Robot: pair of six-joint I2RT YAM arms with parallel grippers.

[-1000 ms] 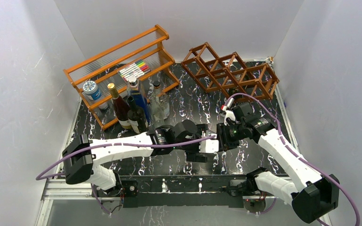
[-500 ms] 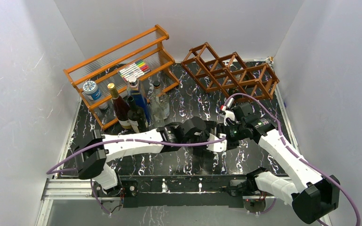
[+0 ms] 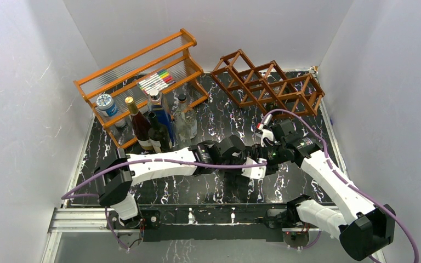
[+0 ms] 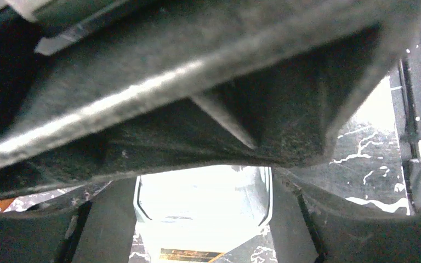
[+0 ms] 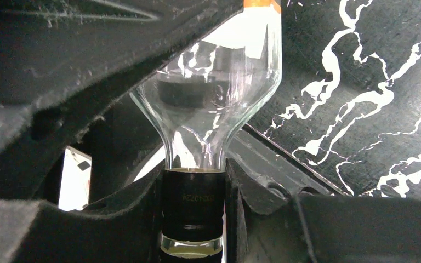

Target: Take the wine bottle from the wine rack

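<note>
the right hand (image 5: 193, 213) is clamped tight on the dark neck of the wine bottle (image 5: 211, 104). its fingers (image 5: 140, 216) press the neck from both sides. the left hand (image 4: 203, 219) is around the fat part of the same bottle, with one finger on each side. i cannot tell if it grips the glass or just sits beside it.

the two hands meet over the middle of the black tabletop (image 3: 208, 189), which has white squiggles all over it. they are so close that the right hand fills the top of the left wrist view and hides most of the bottle there.

the wine rack (image 3: 268, 85) stands at the back right. an orange shelf (image 3: 142, 68) stands at the back left, with coloured pens (image 3: 156, 81) on it and a round tin with a blue lid (image 3: 106, 103) lower down. a bunch of other bottles (image 3: 153, 129) stands just in front of the shelf, beside the left arm.

the wine bottle is out of the rack. it is between the two hands, nearer than the rack and well apart from it. i cannot tell if it touches the tabletop. it is clear glass with a round shoulder. it has a white label with an orange strip at the far end. the writing on the dark neck band is too small to read.
</note>
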